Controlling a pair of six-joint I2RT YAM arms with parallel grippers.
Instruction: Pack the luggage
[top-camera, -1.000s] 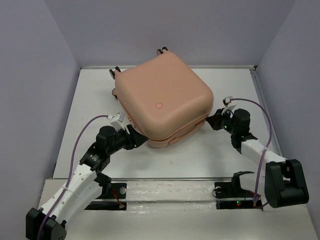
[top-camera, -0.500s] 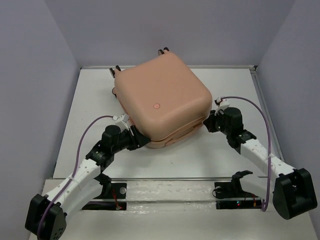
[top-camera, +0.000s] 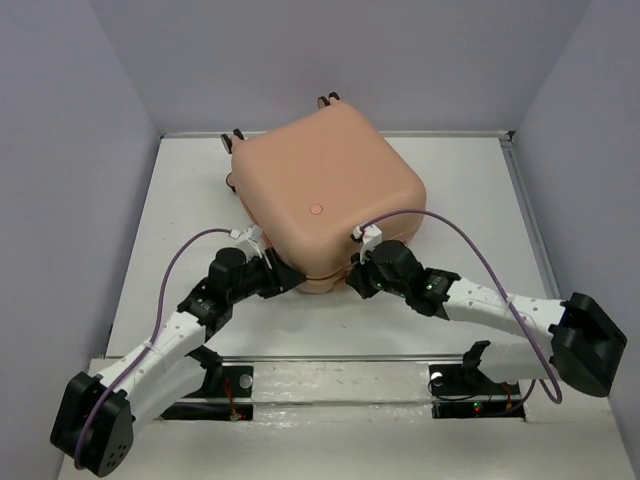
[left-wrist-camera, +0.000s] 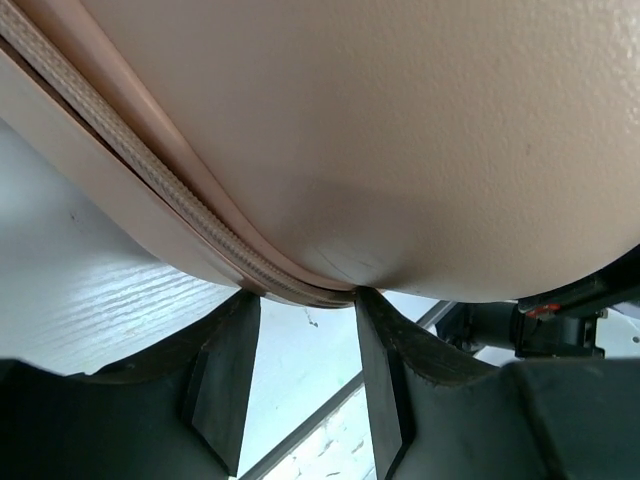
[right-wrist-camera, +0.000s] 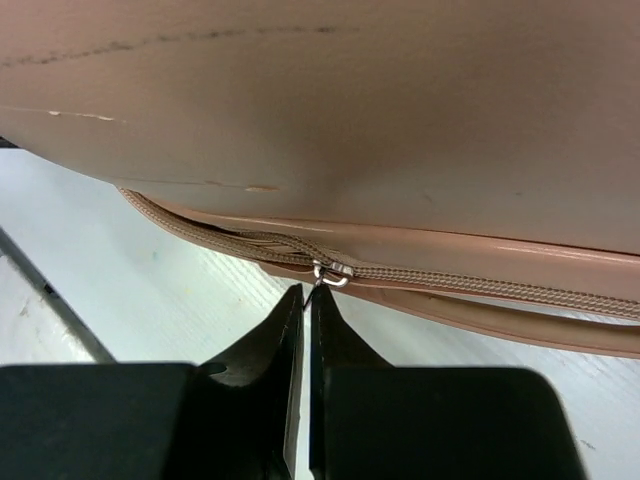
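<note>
We record one luggage (top-camera: 325, 195), one counter (top-camera: 460, 180), two end effectors, namely the left end effector (left-wrist-camera: 307, 297) and the right end effector (right-wrist-camera: 305, 292), two purple cables (top-camera: 178, 252), and one zipper pull (right-wrist-camera: 330, 272).

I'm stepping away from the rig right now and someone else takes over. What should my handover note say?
Left gripper: part shut, holding the luggage's near corner at the seam.
Right gripper: shut on the zipper pull at the near edge.
Luggage: on the table, lid down.
Done: lid closed; zipper closed on one side of the pull.
Left: zip the open stretch on the other side.
</note>
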